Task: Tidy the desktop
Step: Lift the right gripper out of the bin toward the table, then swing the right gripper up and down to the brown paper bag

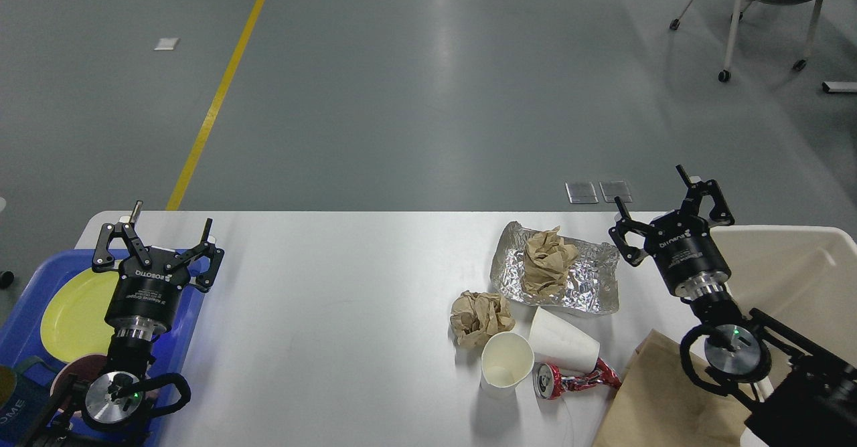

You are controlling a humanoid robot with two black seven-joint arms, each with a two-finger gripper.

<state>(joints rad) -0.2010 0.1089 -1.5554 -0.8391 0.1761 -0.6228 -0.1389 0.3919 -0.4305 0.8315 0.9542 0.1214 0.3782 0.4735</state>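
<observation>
The large white rectangular desktop with rounded corners (335,340) fills the lower part of the head view, its far edge against the grey floor. On its right half lies a crumpled silver foil tray (576,280) holding a wad of brown paper (548,259); just in front sit a second crumpled brown paper ball (478,316), an upright white paper cup (506,361), a tipped white paper cup (564,344) and a crushed red drink can (569,379), with a flat brown paper bag (663,400) near the right corner. The right gripper (663,211) hangs spread and empty beside the foil. The left gripper (155,239) hangs spread, empty, above a blue plastic tray (27,300) with a yellow plate (73,313). A cream rectangular bin (797,266) stands at right
</observation>
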